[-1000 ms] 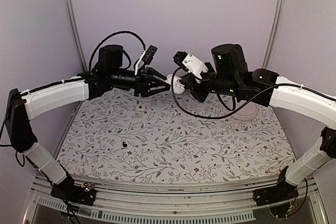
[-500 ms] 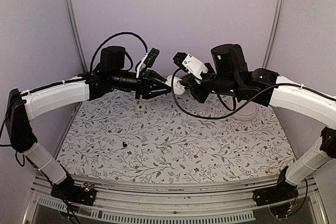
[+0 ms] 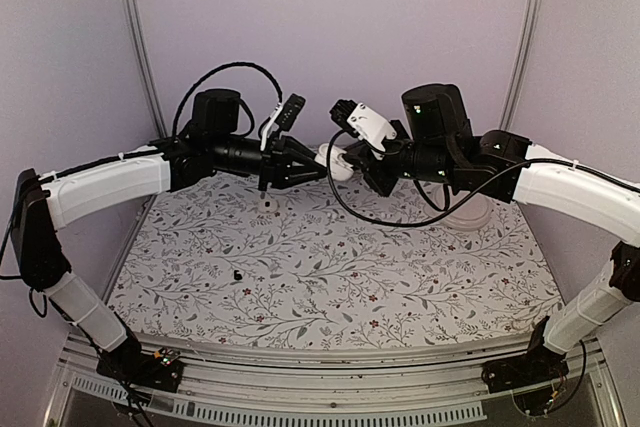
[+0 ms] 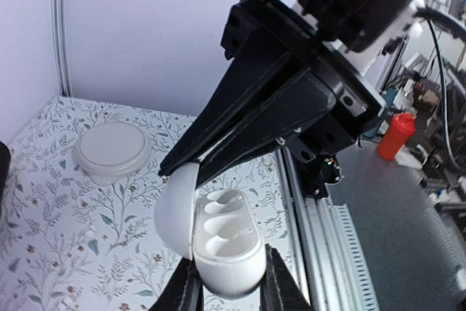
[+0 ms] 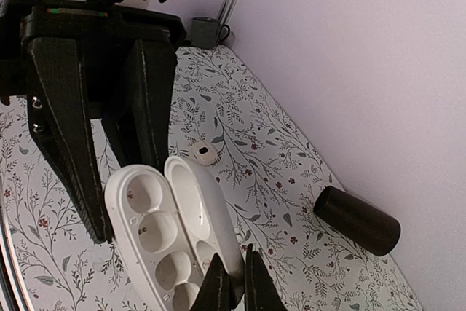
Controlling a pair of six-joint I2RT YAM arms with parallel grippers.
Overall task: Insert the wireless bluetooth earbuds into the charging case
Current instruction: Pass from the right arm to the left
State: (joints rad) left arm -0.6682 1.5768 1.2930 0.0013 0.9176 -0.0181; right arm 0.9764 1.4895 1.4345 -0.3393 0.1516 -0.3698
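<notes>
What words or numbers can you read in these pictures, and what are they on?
None can be read anywhere.
The open white charging case shows no lettering.
The red bottle is too blurred to show any label.
The table cover has only leaves and flowers, no writing.

Small glossy white rounded plastic charging case [image 4: 222, 245], hinged open, held in mid-air. Socket half, its round hollows showing, clamped between the fingers of the left gripper [image 4: 227, 285]. Smooth domed lid tipped back, rim pinched in the closed tips of the right gripper [image 5: 234, 282].
</notes>
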